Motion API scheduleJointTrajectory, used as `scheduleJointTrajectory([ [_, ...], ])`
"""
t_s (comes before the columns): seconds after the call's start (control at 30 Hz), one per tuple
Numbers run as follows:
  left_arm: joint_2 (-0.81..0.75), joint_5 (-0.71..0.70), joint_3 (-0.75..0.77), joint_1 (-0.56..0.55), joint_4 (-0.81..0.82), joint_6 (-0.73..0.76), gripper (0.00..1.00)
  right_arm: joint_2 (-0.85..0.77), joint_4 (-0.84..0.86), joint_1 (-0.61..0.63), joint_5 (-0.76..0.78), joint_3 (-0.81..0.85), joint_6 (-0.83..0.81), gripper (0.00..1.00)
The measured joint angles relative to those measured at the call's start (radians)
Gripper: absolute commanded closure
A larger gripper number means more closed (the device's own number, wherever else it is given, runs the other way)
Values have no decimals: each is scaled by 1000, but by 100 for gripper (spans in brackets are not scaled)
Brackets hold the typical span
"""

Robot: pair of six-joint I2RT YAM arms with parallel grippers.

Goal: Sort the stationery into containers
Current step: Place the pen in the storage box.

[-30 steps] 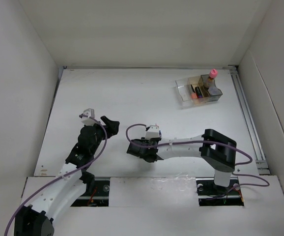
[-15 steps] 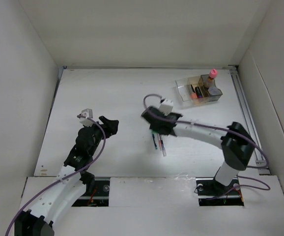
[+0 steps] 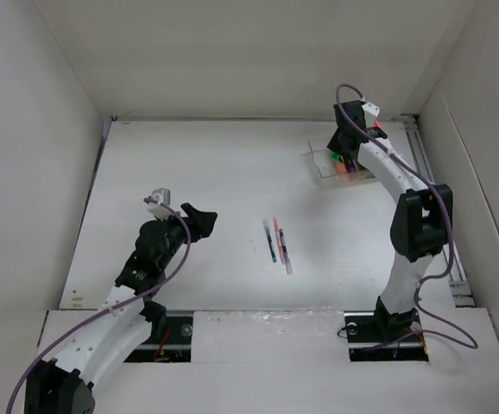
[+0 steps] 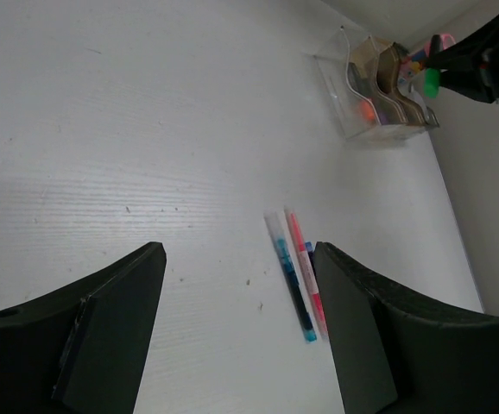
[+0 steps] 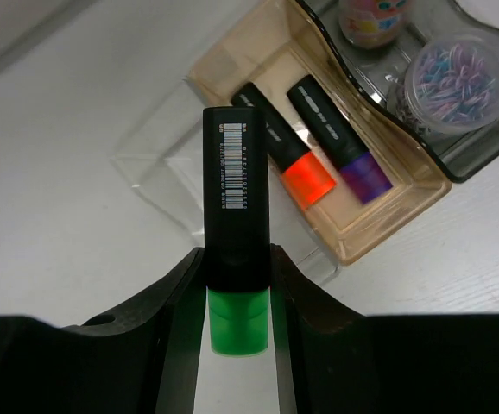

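Note:
My right gripper [image 5: 237, 285] is shut on the green-tipped black highlighter [image 5: 236, 216] and holds it above the organiser [image 5: 232, 112] at the far right [image 3: 325, 164]. The amber compartment holds the orange highlighter [image 5: 284, 155] and the purple highlighter [image 5: 340, 142]. The smoky compartment holds the pink-capped bottle [image 5: 372, 21] and the round clear jar [image 5: 457, 78]. Three thin pens [image 3: 277, 243] lie side by side mid-table, also in the left wrist view [image 4: 294, 276]. My left gripper [image 4: 236, 336] is open and empty, left of the pens.
White walls enclose the table on three sides. A metal rail [image 3: 435, 207] runs along the right edge. The clear compartment [image 5: 159, 164] of the organiser holds nothing.
My right arm has swung from the middle of the table to the far right, carrying the green highlighter over the organiser and uncovering the pens. The left gripper shifted slightly.

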Motion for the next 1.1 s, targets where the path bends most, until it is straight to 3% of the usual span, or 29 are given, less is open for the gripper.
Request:
scheduleJointTrajectory([
  [0.17,10,14,0,-9,12,0,34,128,-46,-115,-182,64,-37,85],
  [0.33,11,22,0,-10,18,0,34,146,-96,-161,-323,84,-53,84],
  [0.57,21,25,-2,-10,26,0,34,145,-95,-200,-428,87,-61,75],
  [0.73,28,25,-2,-10,29,0,34,145,-96,-243,-444,76,-59,74],
  [0.9,31,22,-2,-10,31,0,34,145,-95,-260,-441,76,-47,53],
  [1.1,35,15,-2,-10,31,0,34,145,-95,-257,-443,77,-38,49],
])
